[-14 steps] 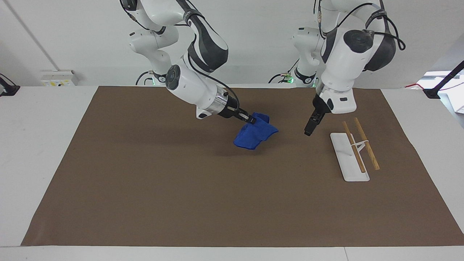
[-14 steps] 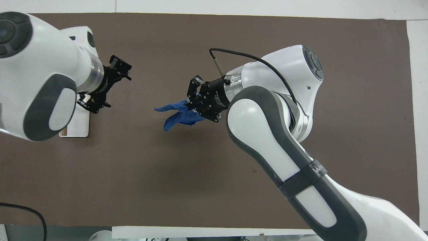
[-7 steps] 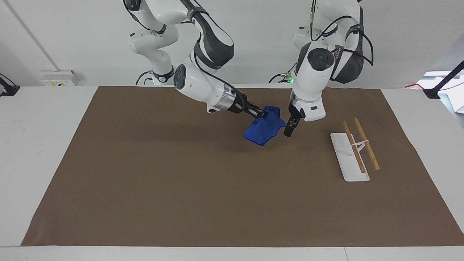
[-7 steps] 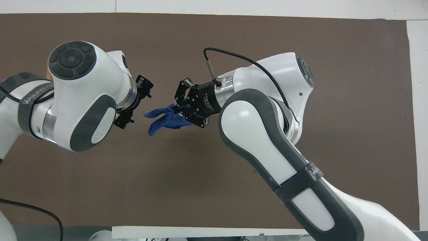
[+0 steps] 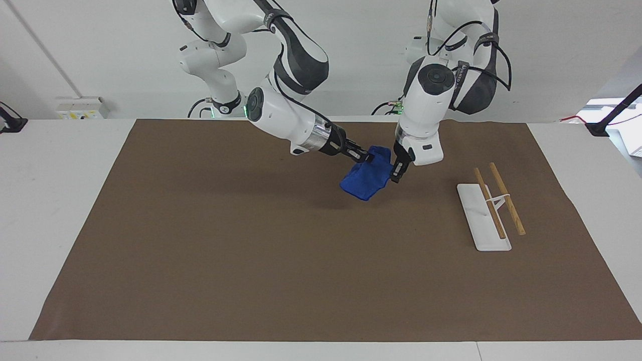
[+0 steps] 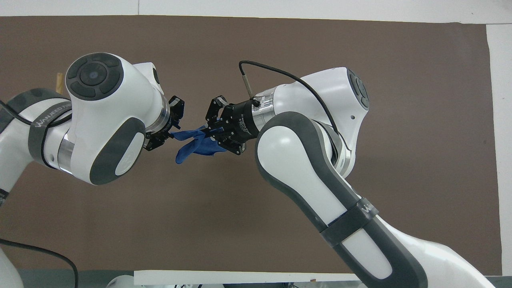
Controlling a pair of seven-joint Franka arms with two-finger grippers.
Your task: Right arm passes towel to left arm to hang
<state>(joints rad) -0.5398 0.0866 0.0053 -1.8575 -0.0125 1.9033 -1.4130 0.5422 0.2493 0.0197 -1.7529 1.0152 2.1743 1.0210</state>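
The blue towel (image 5: 366, 180) hangs crumpled in the air over the middle of the brown mat, nearer the robots' end. My right gripper (image 5: 365, 157) is shut on its upper edge. My left gripper (image 5: 396, 174) is at the towel's other side and looks open, with a towel corner (image 6: 178, 134) reaching between its fingers. In the overhead view the right gripper (image 6: 208, 130) and left gripper (image 6: 168, 130) face each other closely with the towel (image 6: 196, 144) between them.
A white rack base (image 5: 476, 220) with two wooden rods (image 5: 506, 198) stands on the brown mat (image 5: 251, 250) toward the left arm's end. In the overhead view the left arm hides most of it; only a rod tip (image 6: 59, 82) shows.
My left gripper has moved from over the rack to the towel's free corner. My right gripper has carried the towel a little toward it.
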